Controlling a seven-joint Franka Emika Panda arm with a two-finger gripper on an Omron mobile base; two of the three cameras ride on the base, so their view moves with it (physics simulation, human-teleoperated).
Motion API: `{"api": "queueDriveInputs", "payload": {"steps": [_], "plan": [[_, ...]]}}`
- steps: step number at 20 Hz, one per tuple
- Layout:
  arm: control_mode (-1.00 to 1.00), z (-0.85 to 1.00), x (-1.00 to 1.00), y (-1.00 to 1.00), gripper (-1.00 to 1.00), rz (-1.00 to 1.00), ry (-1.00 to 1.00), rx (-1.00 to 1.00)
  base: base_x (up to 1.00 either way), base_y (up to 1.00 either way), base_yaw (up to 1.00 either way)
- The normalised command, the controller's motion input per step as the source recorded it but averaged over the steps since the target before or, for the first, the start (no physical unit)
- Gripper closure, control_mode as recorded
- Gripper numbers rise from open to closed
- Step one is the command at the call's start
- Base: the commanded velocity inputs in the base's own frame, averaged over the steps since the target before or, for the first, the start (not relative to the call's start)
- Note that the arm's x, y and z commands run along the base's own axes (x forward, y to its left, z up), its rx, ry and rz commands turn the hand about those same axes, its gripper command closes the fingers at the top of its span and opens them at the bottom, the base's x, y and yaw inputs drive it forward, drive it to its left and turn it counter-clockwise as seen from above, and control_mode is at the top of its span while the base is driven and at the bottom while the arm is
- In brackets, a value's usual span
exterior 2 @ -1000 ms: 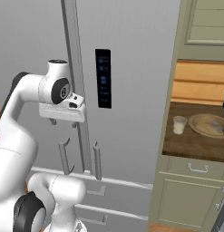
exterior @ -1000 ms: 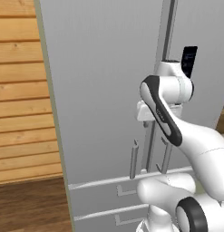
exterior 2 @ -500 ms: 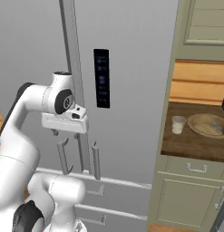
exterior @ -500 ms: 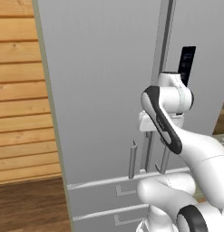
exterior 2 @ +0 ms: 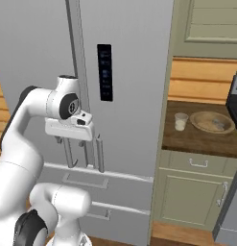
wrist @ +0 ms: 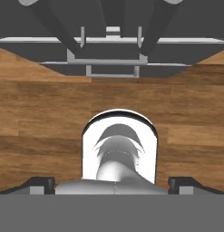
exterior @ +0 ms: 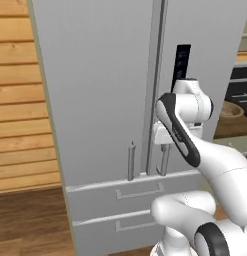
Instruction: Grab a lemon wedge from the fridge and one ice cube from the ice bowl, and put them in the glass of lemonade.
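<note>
The fridge [exterior: 110,100] stands shut, both doors closed, its two bar handles [exterior: 131,160] side by side just above the two drawers [exterior: 115,192]. The gripper [exterior 2: 67,140] hangs close in front of the doors at the level of the handles' upper ends, pointing down; in the hand view its fingertips [wrist: 41,182] sit far apart at the two bottom corners, so the jaws are spread wide and hold nothing. That view looks down past the handles and the drawer pulls [wrist: 112,68] to the wood floor [wrist: 41,118].

The black dispenser panel [exterior 2: 105,72] is on the fridge's right door, above and right of the gripper. Right of the fridge is a counter [exterior 2: 201,139]: the glass [exterior 2: 180,121] of pale lemonade stands on it nearest the fridge, and the bowl [exterior 2: 212,121] lies just beside the glass, farther from the fridge. What is in the bowl is too small to make out. The wedge cannot be seen with the fridge doors shut
</note>
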Motion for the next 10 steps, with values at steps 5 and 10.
{"api": "queueDriveInputs", "payload": {"steps": [5,10], "plan": [[1.0,0.0,0.0,0.0,-1.0,0.0,0.0,0.0,-0.49,-0.03,0.0],[1.0,0.0,0.0,0.0,-1.0,0.0,0.0,0.0,-0.67,-0.06,0.0]]}}
